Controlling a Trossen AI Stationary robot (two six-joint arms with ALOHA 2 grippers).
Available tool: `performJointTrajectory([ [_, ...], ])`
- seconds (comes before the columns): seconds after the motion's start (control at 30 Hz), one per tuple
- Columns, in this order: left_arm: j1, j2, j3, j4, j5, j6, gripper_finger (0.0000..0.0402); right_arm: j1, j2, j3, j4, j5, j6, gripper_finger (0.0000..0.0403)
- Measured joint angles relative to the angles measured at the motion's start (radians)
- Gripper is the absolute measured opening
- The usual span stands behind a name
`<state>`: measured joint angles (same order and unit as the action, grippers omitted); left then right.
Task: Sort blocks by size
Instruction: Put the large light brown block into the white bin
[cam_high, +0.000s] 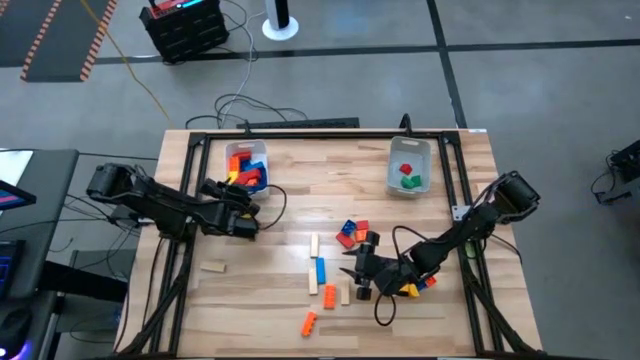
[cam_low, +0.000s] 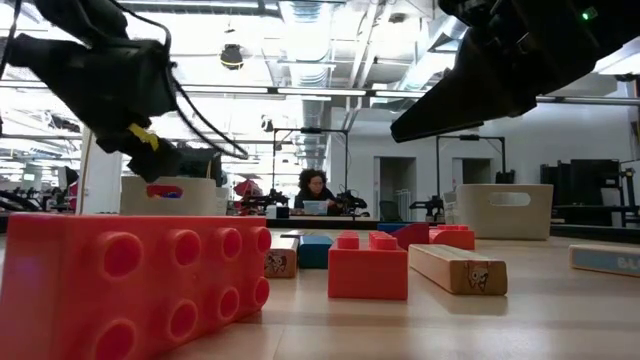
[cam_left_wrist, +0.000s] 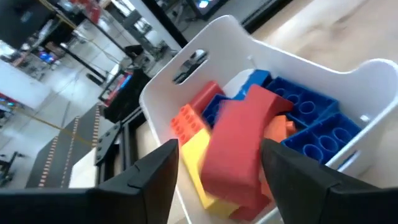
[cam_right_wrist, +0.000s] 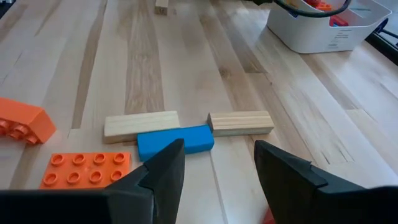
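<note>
Jaws spread empty on my left gripper above the left bin, my right gripper parted near the blue bar.

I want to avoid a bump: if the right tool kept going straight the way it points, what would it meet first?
Probably the blue bar, lying straight ahead of the open right tool between two tan bars, though depth is unclear.

Left gripper reaches in from left side, fingers spread apart. Right gripper low mid-table, fingers parted.
</note>
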<state>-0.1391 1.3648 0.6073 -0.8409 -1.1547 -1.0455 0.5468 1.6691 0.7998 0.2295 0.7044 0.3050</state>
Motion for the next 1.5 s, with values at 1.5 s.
performJointTrajectory([
  [1.5,-0.604,0.264,0.321,-0.344,1.15,0.204,0.0224,-0.096,-0.008,-0.001,0.018,-0.187,-0.157,0.0221],
])
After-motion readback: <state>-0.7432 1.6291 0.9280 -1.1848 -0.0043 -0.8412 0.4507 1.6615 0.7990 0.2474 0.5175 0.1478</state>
